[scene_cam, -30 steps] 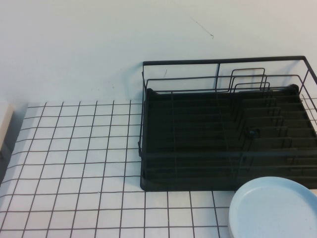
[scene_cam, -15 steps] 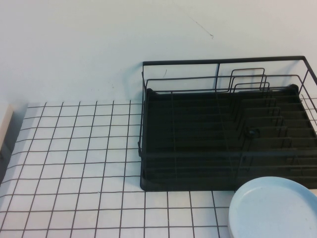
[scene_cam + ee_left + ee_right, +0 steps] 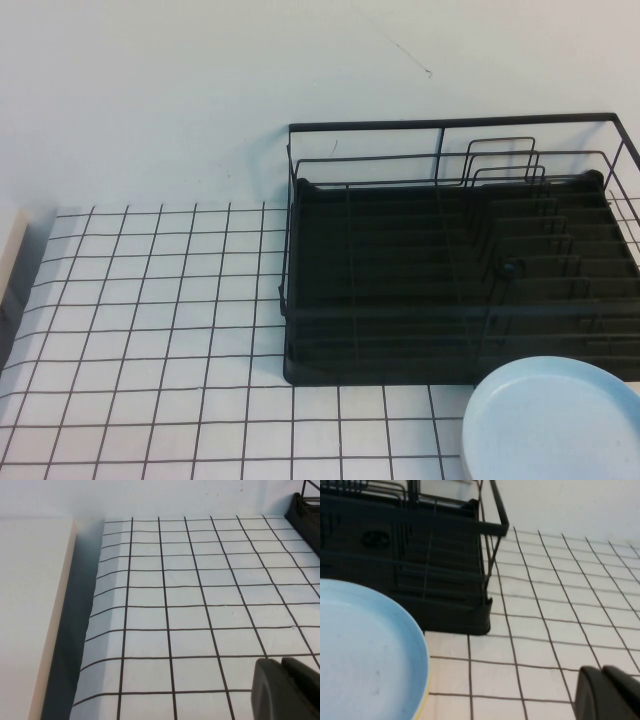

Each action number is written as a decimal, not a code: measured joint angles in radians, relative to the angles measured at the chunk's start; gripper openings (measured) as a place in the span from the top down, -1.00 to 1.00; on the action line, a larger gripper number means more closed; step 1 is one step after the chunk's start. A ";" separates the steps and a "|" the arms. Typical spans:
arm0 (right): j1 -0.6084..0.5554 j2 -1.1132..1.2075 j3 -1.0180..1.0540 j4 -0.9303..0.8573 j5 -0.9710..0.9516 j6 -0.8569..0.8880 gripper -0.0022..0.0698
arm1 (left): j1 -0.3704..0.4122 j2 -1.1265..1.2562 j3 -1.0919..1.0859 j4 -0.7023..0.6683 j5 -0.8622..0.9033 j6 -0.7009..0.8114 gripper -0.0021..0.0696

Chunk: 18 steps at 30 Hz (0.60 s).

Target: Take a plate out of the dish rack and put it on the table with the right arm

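Observation:
The light-blue plate (image 3: 555, 420) lies flat on the white gridded table (image 3: 150, 300), just in front of the black wire dish rack (image 3: 440, 125), whose tray holds no dishes. In the right wrist view the plate (image 3: 365, 650) fills the near side, with a thin yellow edge under its rim, and the rack (image 3: 420, 555) stands behind it. My right gripper (image 3: 601, 670) is shut and empty, low over the table (image 3: 555, 610) and apart from the plate. My left gripper (image 3: 282, 662) is shut and empty over the table (image 3: 190, 590). Neither arm shows in the high view.
A pale raised surface (image 3: 30, 605) borders the table on the left, with a dark gap between them; it also shows in the high view (image 3: 8, 250). A white wall stands behind the rack. A corner of the rack (image 3: 305, 507) shows in the left wrist view.

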 joint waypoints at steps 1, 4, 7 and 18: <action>0.000 0.000 -0.002 0.000 0.010 0.001 0.95 | 0.000 0.000 0.000 0.000 0.000 0.000 0.95; 0.000 0.000 -0.005 0.000 0.027 0.010 0.95 | 0.000 0.000 0.000 0.000 0.000 0.000 0.95; 0.000 0.000 -0.005 -0.005 0.029 0.026 0.95 | 0.000 0.000 0.000 0.000 0.000 0.004 0.95; 0.037 0.000 -0.005 -0.014 0.033 0.098 0.95 | 0.000 0.000 0.000 0.000 0.000 0.004 0.95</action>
